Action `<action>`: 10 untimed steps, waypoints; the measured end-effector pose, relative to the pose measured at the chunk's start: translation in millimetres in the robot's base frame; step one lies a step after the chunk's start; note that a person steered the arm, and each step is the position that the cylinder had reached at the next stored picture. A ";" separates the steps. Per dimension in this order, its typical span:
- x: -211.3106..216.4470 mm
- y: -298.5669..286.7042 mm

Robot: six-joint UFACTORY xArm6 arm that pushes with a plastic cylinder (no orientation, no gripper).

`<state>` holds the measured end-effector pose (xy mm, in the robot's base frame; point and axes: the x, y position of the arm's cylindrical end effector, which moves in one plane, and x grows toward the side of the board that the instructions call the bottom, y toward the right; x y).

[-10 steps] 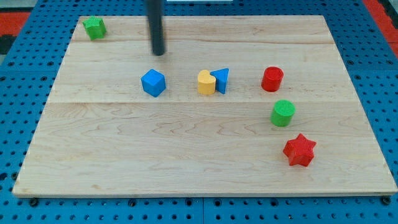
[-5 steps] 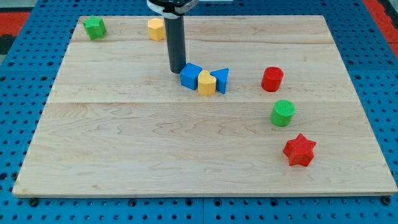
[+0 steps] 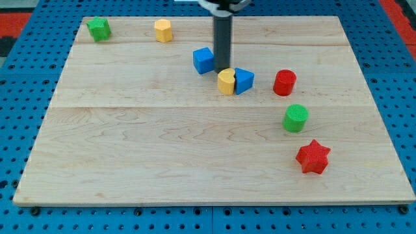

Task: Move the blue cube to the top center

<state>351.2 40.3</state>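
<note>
The blue cube sits on the wooden board a little left of centre, in the upper part. My tip stands just to the cube's right and slightly lower, right above the yellow heart-shaped block. The tip appears to touch the yellow block's top edge. A blue triangular block touches the yellow block on its right side.
A red cylinder stands right of the blue triangle. A green cylinder and a red star lie lower right. A green block sits at the top left corner. A yellow block sits at the top, left of centre.
My tip has moved right, from the cube's left to its right. The blue cube now lies higher and apart from the yellow heart. The yellow heart and blue triangle have shifted right.
</note>
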 end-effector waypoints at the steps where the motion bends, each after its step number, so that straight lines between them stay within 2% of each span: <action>1: 0.0 44.4; 3: 3.0 -33.8; 4: -14.2 -66.1; 5: -16.9 -71.6; 6: -22.1 -102.0; 10: -84.0 -27.4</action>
<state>267.2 12.9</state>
